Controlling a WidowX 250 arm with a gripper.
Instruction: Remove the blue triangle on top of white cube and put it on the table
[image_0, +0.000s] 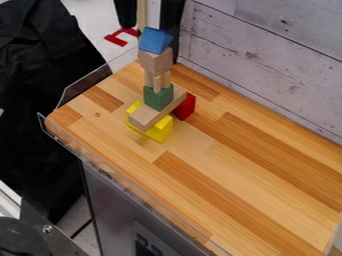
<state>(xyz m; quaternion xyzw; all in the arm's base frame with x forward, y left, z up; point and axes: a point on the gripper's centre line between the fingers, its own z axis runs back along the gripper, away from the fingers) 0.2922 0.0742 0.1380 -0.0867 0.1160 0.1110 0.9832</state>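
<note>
The blue triangle block (155, 40) sits tilted at the very top of a tall stack in the upper left part of the camera view. It rests on a light wooden cube (156, 61), the only block directly beneath it, which looks natural wood rather than white. Slim wooden pieces (157, 80) hold the cube up, standing on a green block (159, 97). Below that, a flat wooden bar (150, 114) lies across a yellow block (160, 130) on the wooden table (234, 165).
A red block (185, 107) stands on the table against the right side of the stack's base. Clear plastic edging (90, 85) runs along the table's left side. A whitewashed plank wall (267, 55) rises behind the table. Dark cloth (40, 85) hangs at the left.
</note>
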